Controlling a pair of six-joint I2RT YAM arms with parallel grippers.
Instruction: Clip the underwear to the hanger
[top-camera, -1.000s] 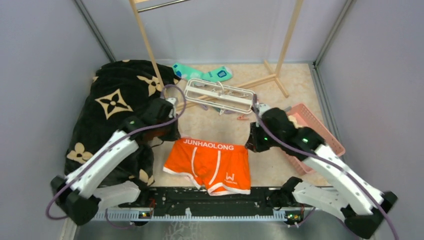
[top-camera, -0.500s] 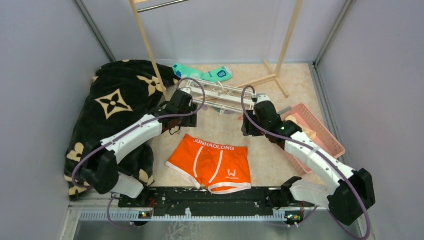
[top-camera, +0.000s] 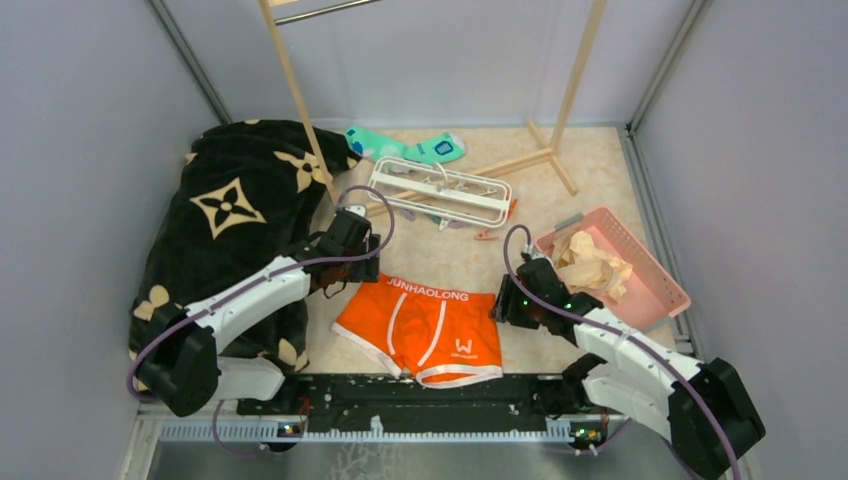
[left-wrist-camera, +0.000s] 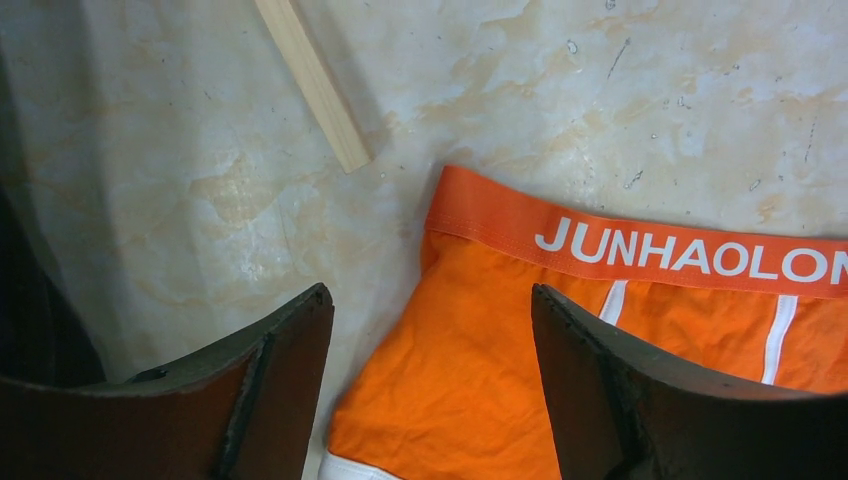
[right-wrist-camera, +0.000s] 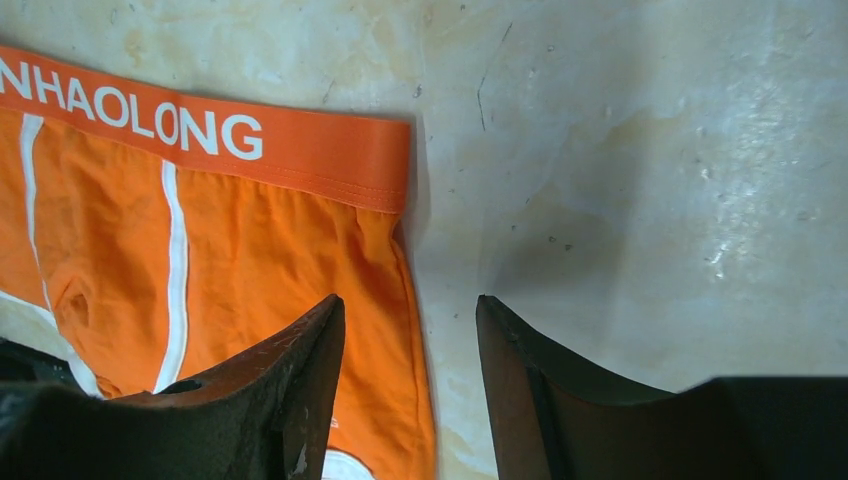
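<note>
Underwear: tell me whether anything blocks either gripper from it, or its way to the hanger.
Nothing visible does. The left gripper and right gripper hover open over the underwear's two side edges, and only a small orange clothespin lies between it and the hanger.

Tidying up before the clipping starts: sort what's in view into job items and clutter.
For the job:
underwear, flat on the table
hanger, lying beyond it

Just lying about:
teal sock
black patterned blanket
pink basket holding a beige cloth
wooden rack
</note>
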